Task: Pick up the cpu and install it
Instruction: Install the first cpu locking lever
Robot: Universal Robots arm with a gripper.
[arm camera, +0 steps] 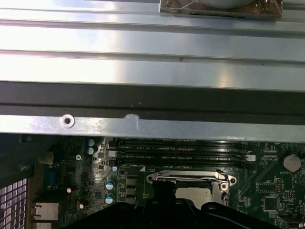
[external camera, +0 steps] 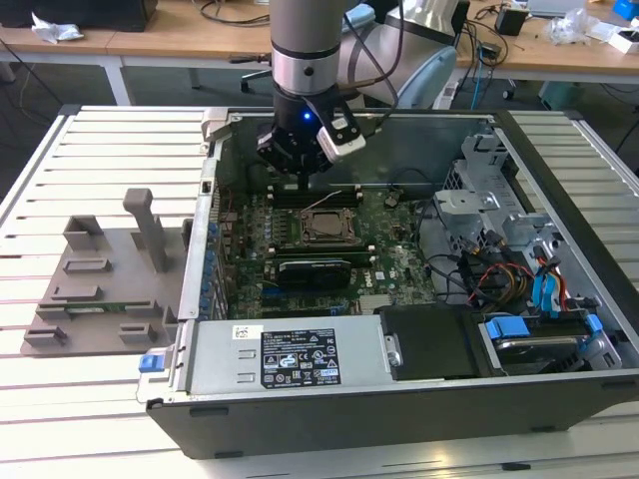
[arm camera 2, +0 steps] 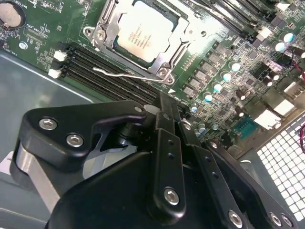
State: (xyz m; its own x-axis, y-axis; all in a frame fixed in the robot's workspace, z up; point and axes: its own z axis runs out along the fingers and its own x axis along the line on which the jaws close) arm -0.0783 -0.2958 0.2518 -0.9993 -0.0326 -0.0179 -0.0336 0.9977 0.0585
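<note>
Black gripper [arm camera 2: 164, 102] linkage crowds the near part of the second wrist view, its two fingers drawn together to a narrow tip with nothing between them. Beyond that tip the cpu [arm camera 2: 143, 33] lies flat inside the socket frame [arm camera 2: 107, 19] on the green motherboard [arm camera 2: 214, 62], its silver top bare, with a thin wire lever [arm camera 2: 126, 75] standing just beside the frame, next to the dark memory slots [arm camera 2: 90, 64]. From the exterior view the arm hangs over the open computer case [external camera: 559, 399], the gripper above the far edge of the board and near the socket, while the grey tray [external camera: 100, 289] with upright posts sits well apart on the slatted table [external camera: 40, 180] (on the exterior view's left). My judgement: the chip is already seated, so picking and placing look done, and what remains calls for securing the socket with care, since the lever is thin and the slots crowd it.
</note>
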